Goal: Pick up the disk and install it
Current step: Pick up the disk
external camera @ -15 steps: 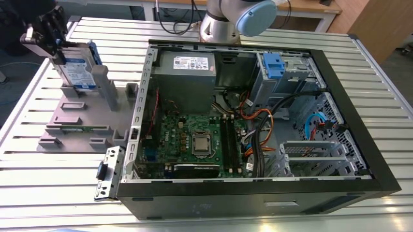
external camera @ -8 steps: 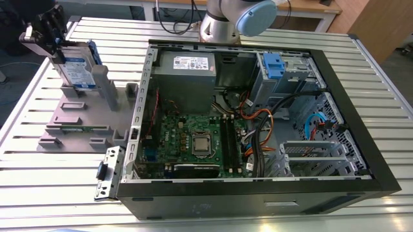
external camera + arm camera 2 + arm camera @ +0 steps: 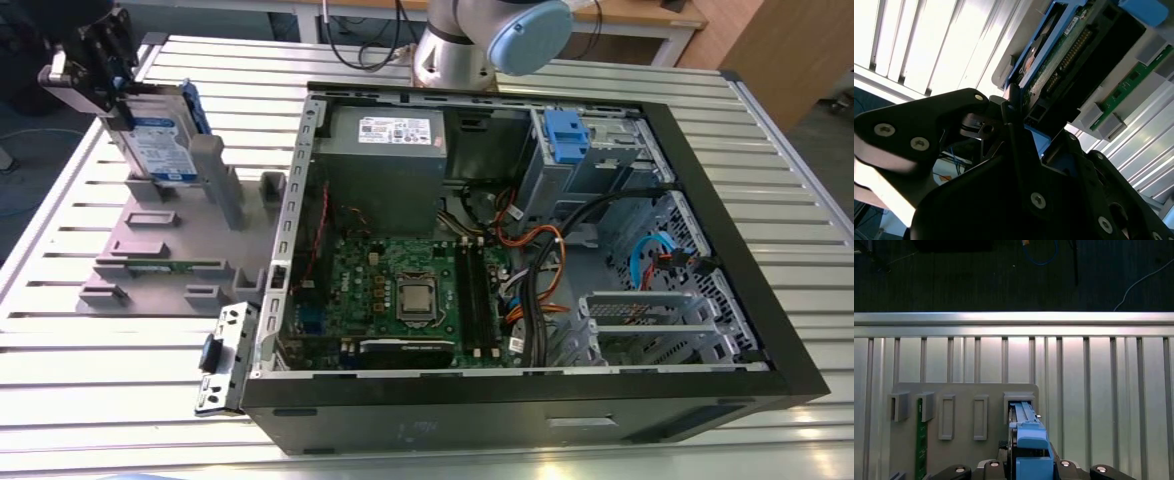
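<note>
Grips the disk (image 3: 156, 135) by its upper end in the black pincer (image 3: 114, 100), which is matte, angular, studded with round silver screw heads, and closed against the bright blue plastic bracket. Holds it upright at the exterior view's far left: a flat silver-grey slab with a white-and-blue label on its broad face. Shows, in the second wrist view, the drive's green circuit underside and a row of connector pins inside the blue frame. Meets, at the lower end, a rectangular socket (image 3: 1019, 399) of the matte grey moulded rack (image 3: 174, 240); cannot tell whether seated there or just clear of it. Carries also a thin green memory stick (image 3: 919, 440) on edge in a neighbouring slot. Rests on a bench (image 3: 80, 330) of ribbed, shiny aluminium slats. Just beside the rack, toward the exterior view's right: an open black computer case (image 3: 747, 300) lying on its side, with green motherboard (image 3: 400, 290), grey metal power-supply box (image 3: 387, 160), orange and black cables (image 3: 534, 260) and a small blue latch piece (image 3: 565, 135) in the drive bay.
</note>
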Controlling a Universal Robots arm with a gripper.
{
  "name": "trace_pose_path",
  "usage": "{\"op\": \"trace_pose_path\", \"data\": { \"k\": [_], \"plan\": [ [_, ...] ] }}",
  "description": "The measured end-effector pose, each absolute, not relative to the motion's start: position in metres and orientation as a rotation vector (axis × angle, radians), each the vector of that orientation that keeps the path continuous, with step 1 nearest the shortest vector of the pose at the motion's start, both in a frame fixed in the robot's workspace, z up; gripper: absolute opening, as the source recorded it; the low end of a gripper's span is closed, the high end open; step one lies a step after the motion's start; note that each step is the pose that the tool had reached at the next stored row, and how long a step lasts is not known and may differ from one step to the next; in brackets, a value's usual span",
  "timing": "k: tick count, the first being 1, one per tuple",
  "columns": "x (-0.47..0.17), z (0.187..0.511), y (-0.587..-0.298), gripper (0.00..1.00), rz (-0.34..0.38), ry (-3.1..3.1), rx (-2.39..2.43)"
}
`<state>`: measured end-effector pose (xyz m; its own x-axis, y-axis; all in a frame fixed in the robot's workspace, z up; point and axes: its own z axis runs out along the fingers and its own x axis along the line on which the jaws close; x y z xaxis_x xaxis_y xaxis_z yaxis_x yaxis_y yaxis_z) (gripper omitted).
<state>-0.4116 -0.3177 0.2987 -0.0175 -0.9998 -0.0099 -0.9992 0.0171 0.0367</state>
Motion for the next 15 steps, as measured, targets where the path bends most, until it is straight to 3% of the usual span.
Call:
{"op": "trace_pose_path", "data": {
  "k": [15],
  "plan": [
    [-0.4116, 0.3049, -0.3177, 0.37, -0.052, -2.227, 2.189]
  ]
}}
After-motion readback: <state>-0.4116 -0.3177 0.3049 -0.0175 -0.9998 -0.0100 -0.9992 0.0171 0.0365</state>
